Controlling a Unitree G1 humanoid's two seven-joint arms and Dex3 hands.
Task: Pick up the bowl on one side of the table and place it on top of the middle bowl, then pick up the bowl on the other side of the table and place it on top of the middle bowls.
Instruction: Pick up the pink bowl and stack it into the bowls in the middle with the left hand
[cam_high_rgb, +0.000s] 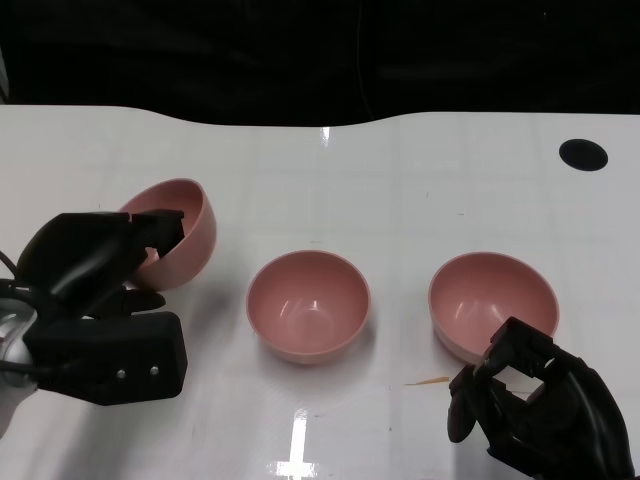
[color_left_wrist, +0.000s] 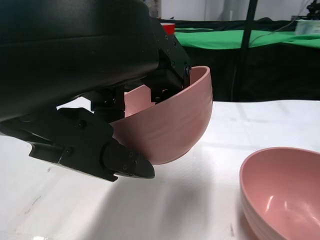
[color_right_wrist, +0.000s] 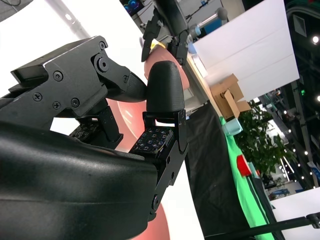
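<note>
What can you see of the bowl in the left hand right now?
The left bowl is plain pink, smooth and glossy, plastic by its look, with a thin rim. The left hand grips it at the rim, fingers inside and outside the wall. It is tilted steeply, opening turned toward the hand, and in the left wrist view its underside hangs above the white table, left of the middle bowl.

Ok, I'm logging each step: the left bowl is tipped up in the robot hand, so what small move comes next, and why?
Probably carry it right, over the middle bowl. The left robot hand grips the tilted left bowl by its rim, clear of the table.
</note>
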